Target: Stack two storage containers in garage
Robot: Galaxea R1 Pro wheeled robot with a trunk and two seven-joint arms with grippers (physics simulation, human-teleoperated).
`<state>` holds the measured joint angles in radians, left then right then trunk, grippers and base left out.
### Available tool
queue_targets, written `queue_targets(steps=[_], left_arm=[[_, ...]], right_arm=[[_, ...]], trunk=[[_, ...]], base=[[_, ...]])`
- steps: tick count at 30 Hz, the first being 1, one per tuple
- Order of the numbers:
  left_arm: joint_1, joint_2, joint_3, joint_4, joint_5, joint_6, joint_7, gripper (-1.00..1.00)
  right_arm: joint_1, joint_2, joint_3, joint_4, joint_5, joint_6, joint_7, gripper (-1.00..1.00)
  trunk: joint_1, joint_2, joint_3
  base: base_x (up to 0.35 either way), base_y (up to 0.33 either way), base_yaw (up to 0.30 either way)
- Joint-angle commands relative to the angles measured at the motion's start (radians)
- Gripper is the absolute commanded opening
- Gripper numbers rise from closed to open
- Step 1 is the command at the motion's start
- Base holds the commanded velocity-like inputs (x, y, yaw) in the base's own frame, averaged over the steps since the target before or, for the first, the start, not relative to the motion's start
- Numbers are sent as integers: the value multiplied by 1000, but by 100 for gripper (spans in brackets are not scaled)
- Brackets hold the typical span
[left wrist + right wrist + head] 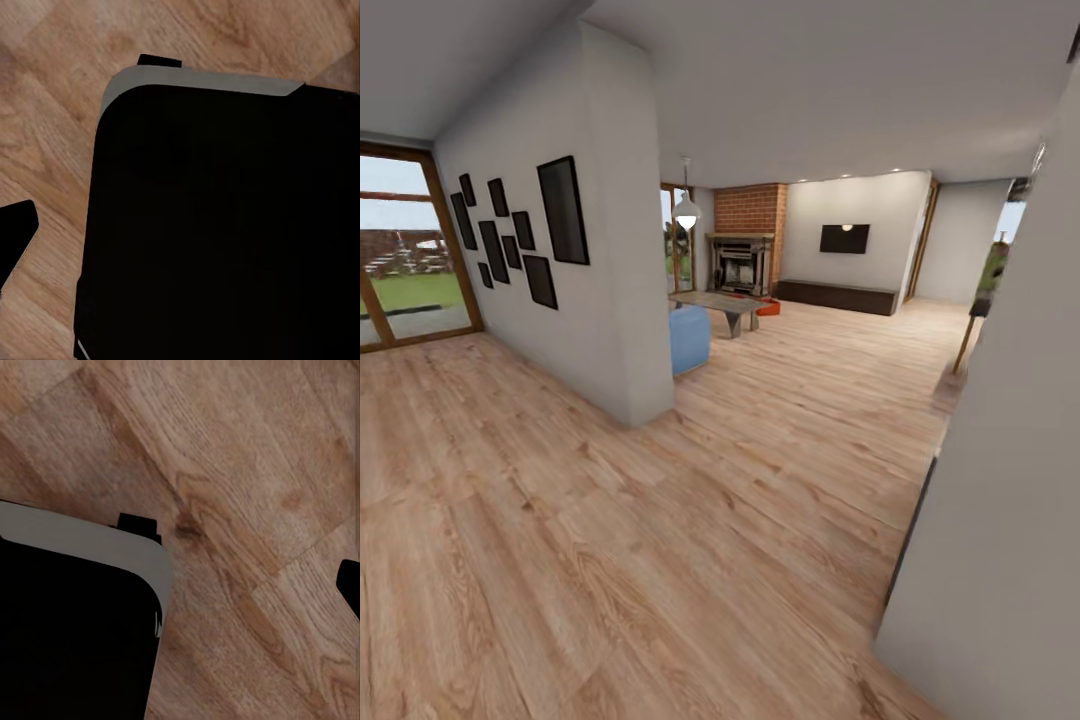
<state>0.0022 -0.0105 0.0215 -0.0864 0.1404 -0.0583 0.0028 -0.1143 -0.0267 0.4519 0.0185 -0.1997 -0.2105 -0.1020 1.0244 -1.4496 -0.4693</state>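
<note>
Right underfoot runs the light wood-plank floor (660, 560), and both wrist cameras look straight down at it past a dark, rounded-cornered body of the robot (217, 225) with a grey rim. A small black tip (15, 232) pokes in at the edge of the left wrist view and another (351, 585) in the right wrist view, but from these slivers I cannot tell whether either set of jaws is wide or narrow, and nothing is seen held. Close on the right stands a plain white wall (1010, 480); on the left a white partition wall (600, 250) carries a cluster of black picture frames (520, 235), with a wood-framed glass door (405, 250) beyond it. Past the partition's end sits a light blue seat (688, 338), then a low grey coffee table (720, 303). Just beyond that table, on the floor near the fireplace (740, 262), a red-orange storage container (769, 307) lies low; a second one cannot be made out. Behind rise the brick chimney (750, 208), a dark low bench (838, 296) and a wall screen (844, 238).
</note>
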Motion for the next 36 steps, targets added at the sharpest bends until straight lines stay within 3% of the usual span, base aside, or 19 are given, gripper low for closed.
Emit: queue_targets(steps=[1, 36], left_arm=[[0, 0, 1, -1, 7, -1, 0, 100], [1, 0, 0, -1, 7, -1, 0, 100]], right_arm=[[-1, 0, 10, 2, -8, -5, -1, 100], [-1, 1, 11, 1, -4, 3, -1, 100]], trunk=[[1, 0, -1], [1, 0, -1]], base=[[324, 0, 0], [324, 0, 0]])
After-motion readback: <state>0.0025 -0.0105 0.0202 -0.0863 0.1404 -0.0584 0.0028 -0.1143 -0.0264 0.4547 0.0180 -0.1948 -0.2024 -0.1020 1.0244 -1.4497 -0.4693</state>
